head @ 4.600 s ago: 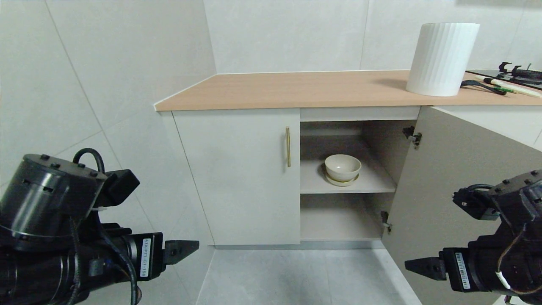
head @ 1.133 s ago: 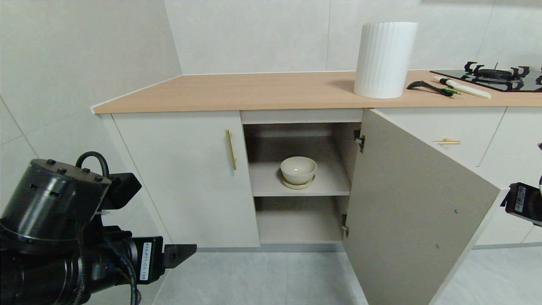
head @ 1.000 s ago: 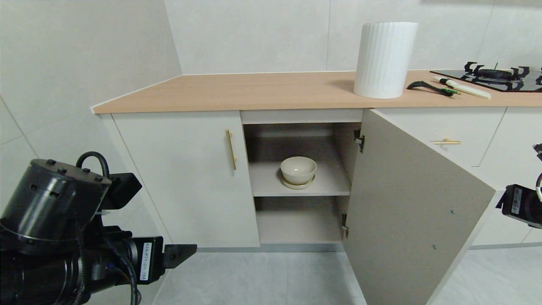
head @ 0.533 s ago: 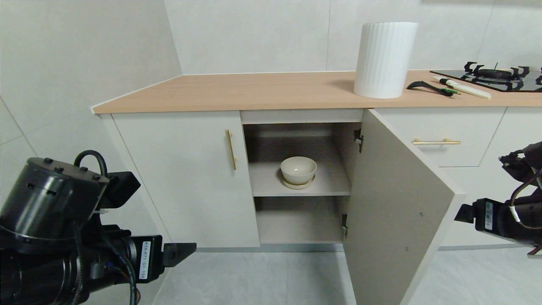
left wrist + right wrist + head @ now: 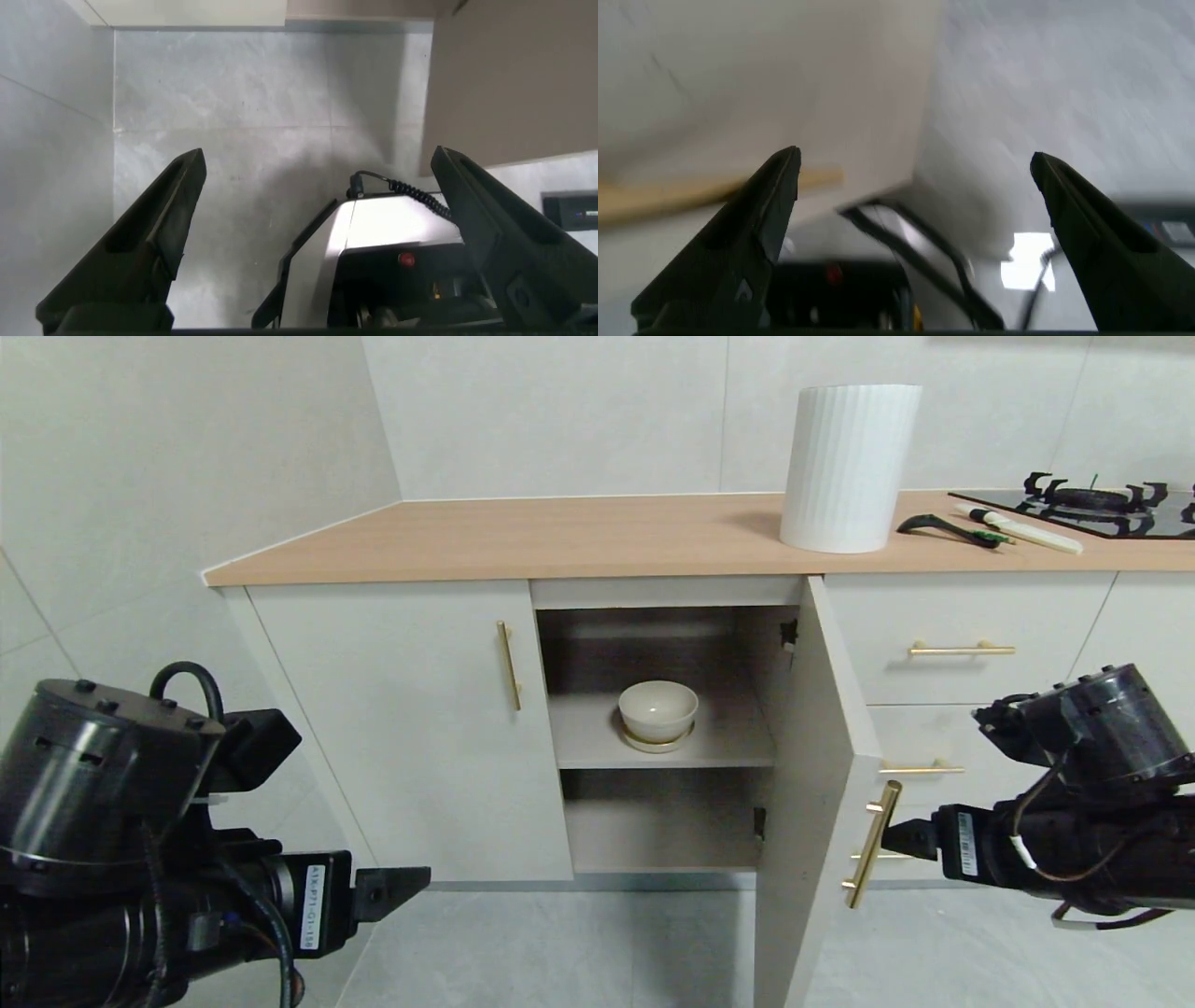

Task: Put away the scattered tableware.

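Table [image 5: 560,537] spans your view, a white ribbed cylinder [image 5: 848,467] standing on it; below, cabinet door [image 5: 822,784] stands partly open, edge toward you; your right end effector [image 5: 915,159], fingers spread, sits just beside its gold handle [image 5: 871,845]; left end effector [image 5: 318,159] spread too, low over the floor [image 5: 597,943]; bowl [image 5: 657,707] rests on a plate [image 5: 653,743] on the upper shelf [image 5: 719,742].

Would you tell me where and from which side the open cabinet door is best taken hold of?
I would grip the gold bar handle at its middle, from the outer face of the door, on the robot's right. The bar stands upright and off the panel, so a pinch across it should hold. The open right end effector sits beside it.
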Tool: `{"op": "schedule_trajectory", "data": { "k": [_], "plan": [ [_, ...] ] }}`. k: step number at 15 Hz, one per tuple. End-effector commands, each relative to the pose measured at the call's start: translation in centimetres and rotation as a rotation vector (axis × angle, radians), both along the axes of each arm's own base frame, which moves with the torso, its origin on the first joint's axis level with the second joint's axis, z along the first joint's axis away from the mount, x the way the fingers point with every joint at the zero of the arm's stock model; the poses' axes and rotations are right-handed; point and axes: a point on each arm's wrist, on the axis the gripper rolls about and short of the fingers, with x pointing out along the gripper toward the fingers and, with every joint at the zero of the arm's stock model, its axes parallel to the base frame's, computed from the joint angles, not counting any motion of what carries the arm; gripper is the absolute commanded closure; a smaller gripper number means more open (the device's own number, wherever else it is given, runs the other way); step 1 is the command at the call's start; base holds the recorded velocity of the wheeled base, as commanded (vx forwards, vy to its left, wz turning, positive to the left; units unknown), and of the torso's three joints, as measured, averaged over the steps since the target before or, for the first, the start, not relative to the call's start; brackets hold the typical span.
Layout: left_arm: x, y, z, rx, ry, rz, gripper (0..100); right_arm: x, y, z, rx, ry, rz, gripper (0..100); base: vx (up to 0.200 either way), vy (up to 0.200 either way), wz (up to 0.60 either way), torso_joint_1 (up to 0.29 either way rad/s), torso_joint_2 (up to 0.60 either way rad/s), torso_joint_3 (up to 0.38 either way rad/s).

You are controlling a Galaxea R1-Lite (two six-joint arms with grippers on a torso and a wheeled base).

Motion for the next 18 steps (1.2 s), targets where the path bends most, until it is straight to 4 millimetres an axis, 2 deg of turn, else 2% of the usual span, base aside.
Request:
{"op": "schedule_trajectory", "data": {
  "k": [1,4,7,14,18],
  "plan": [
    [-0.1,0.0,0.1,-0.004,-0.006,0.001,0,1.4,1.9,-1.9,-0.019,0.022,0.05,0,0.0,0.0,0.0,0.0,0.0,0.0],
    [0.2,-0.1,0.0,-0.008,-0.014,0.001,0,3.6,4.0,-3.6,-0.082,-0.01,0.156,0,0.0,0.0,0.0,0.0,0.0,0.0],
    [0.2,-0.1,0.0,-0.012,-0.017,0.002,0,6.0,5.6,-3.5,-0.081,-0.034,0.197,0,0.0,0.0,0.0,0.0,0.0,0.0],
    [0.4,-0.2,0.1,-0.025,-0.042,0.005,0,8.5,7.3,-3.7,-0.065,-0.054,0.295,0,0.0,0.0,0.0,0.0,0.0,0.0],
    [0.4,-0.2,0.1,-0.024,-0.043,0.007,0,10.4,8.4,-4.5,-0.054,-0.054,0.296,0,0.0,0.0,0.0,0.0,0.0,0.0]
  ]
}}
